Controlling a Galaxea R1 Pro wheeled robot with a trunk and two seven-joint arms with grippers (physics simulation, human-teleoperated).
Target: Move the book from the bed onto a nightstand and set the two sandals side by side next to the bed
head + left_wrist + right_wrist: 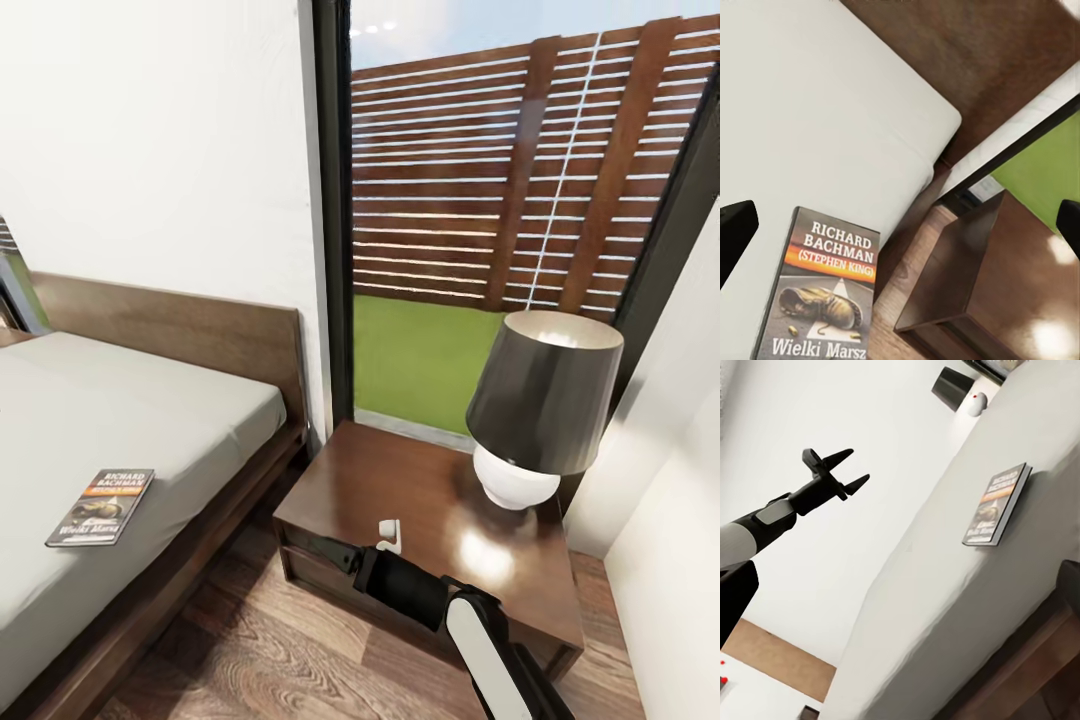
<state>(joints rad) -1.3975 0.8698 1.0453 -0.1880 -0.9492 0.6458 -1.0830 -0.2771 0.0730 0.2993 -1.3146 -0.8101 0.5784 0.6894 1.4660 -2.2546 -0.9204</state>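
Observation:
The book (100, 507) lies flat on the light-grey mattress of the bed (150, 420), near its front edge. From straight above, the left wrist view shows the book (821, 296), with my left gripper (902, 229) open wide and empty over it. The right wrist view also shows my left gripper (840, 472), hanging open in the air above the mattress and apart from the book (999, 504). My right gripper (340, 553) is low in front of the nightstand (400, 480), open and holding nothing. The sandals are out of view.
A lamp (540, 415) with a dark shade and white base stands on the nightstand's back right. A small white gadget (388, 535) sits near its front edge. A tall window (520, 200) is behind, a white wall (670, 480) to the right, and wood floor (250, 650) in front.

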